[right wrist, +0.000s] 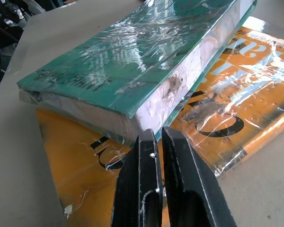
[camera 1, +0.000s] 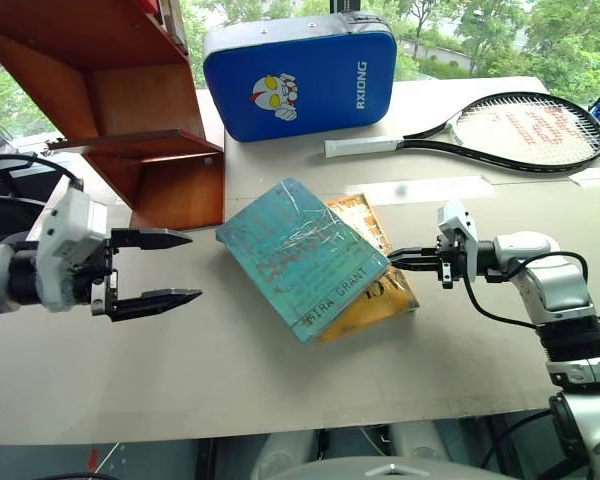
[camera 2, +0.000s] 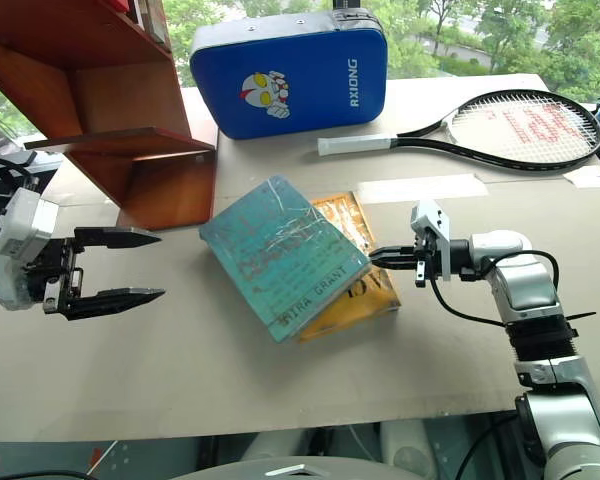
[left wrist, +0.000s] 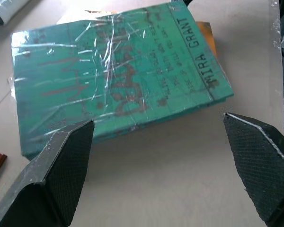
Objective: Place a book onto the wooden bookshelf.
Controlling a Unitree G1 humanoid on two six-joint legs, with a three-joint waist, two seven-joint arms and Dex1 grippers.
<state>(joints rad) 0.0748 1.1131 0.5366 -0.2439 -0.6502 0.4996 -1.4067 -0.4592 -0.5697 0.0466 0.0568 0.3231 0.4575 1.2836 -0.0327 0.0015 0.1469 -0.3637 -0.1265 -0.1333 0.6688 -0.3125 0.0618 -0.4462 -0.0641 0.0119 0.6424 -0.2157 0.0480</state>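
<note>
Head views: the teal-blue rectangular book in shiny plastic wrap (camera 1: 298, 258) lies flat on the worktop (camera 1: 280, 380), partly over a yellow-orange book (camera 1: 380, 300), between the wide-open, empty left gripper (camera 1: 155, 268) and the pinched-shut, empty right gripper (camera 1: 398, 259) at its far edge.

Left wrist: book just ahead of the fingers (left wrist: 66, 161). Stiff, probably moderately heavy; wrap looks slippery.

Right wrist: the thick page block suggests gripping across the covers near the spine.
</note>
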